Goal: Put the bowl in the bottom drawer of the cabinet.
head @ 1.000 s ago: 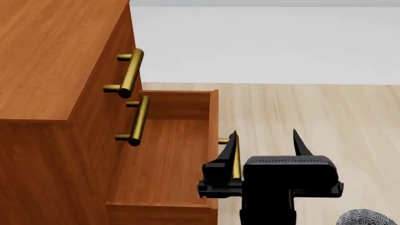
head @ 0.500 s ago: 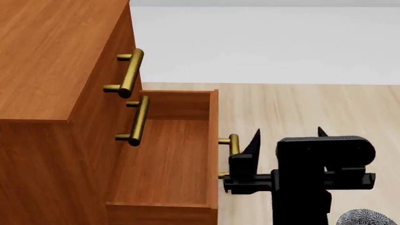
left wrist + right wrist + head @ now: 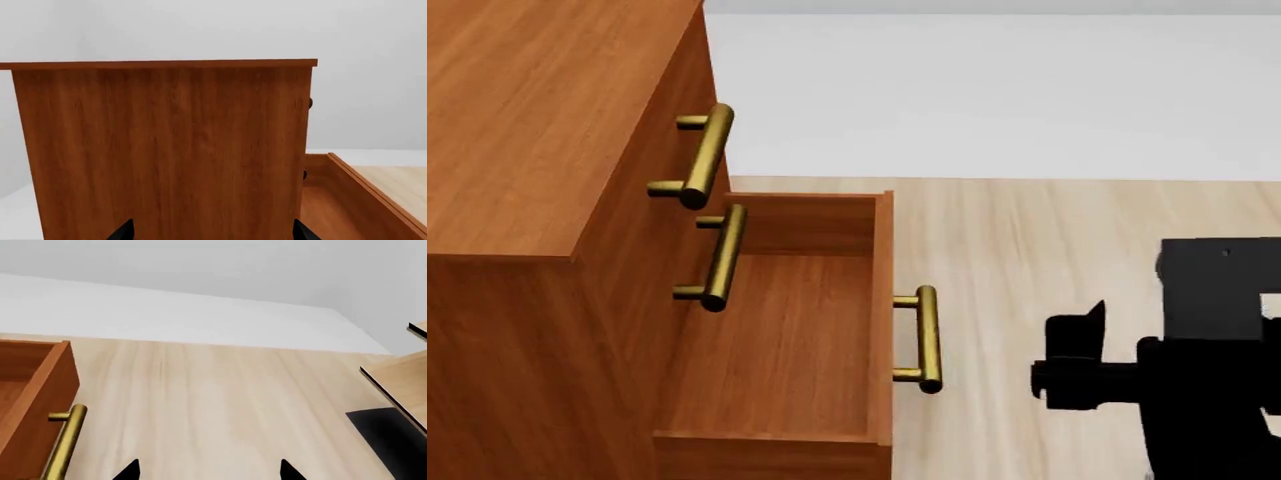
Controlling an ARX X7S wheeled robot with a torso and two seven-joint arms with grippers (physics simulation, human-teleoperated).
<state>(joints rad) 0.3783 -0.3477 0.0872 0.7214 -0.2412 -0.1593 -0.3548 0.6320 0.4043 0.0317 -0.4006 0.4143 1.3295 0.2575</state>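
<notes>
Reddish-brown wood fills the left of the head view: the cabinet (image 3: 547, 130) stands there with two upper brass handles, and below them the bottom drawer (image 3: 787, 330) is pulled well out, its floor bare. Its brass bar handle (image 3: 926, 338) runs along the drawer front, away from the camera. Right of that, over the pale floor (image 3: 1028, 230), the right gripper (image 3: 1081, 350) sits apart from the handle, holding nothing; in the right wrist view its two black tips (image 3: 128, 471) show spread with only bare floor between them, so it reads as open.

The bowl is not in any current view, so which way it lies from either gripper cannot be told. I judge the coming move to be fetching it, and the right arm is the one free beside the drawer mouth.

The left wrist view alone shows the left gripper (image 3: 210, 232): its tips are parted, empty, facing the cabinet's plain side panel, with the drawer's open box off to one side. The right wrist view alone shows a pale wooden rack (image 3: 400, 375) with black base.
</notes>
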